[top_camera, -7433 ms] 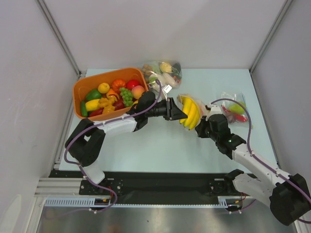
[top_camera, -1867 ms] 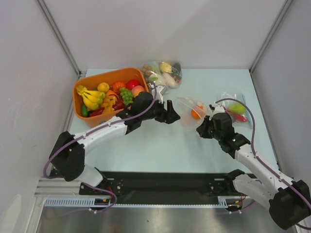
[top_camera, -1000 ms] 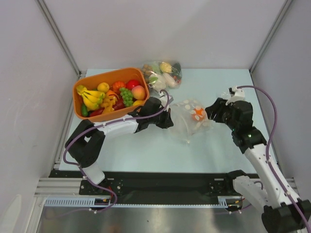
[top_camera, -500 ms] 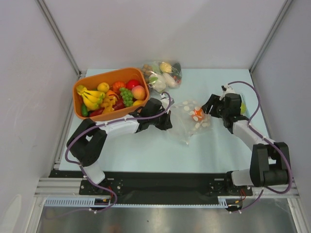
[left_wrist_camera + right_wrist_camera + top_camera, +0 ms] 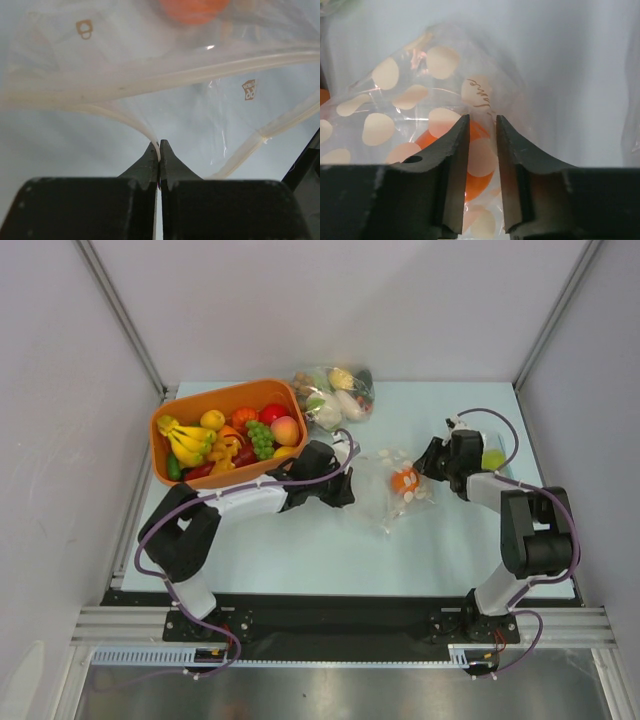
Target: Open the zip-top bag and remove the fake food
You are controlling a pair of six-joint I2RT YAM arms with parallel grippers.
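Observation:
A clear zip-top bag point(image 5: 385, 508) lies on the table at centre. It holds an orange point(image 5: 404, 480) and has pale round dots printed on it. My left gripper point(image 5: 345, 485) is shut on the bag's zip edge at its left end. The left wrist view shows the pads point(image 5: 150, 160) pinching the white zip strip point(image 5: 100, 85), with the orange point(image 5: 192, 7) beyond. My right gripper point(image 5: 430, 462) is at the bag's right end. In the right wrist view its jaws point(image 5: 482, 132) stand a narrow gap apart over the bag point(image 5: 395, 95), with the orange point(image 5: 478, 185) showing through.
An orange basket point(image 5: 215, 393) at the back left holds bananas point(image 5: 185, 437), grapes, an apple and other toy food. A second filled bag point(image 5: 335, 392) lies at the back centre. A third bag with a green piece point(image 5: 491, 458) lies behind my right arm.
My right arm has come down from the right and reached the bag's right end. The bag has sunk flatter onto the table. My left gripper has taken hold of the bag.

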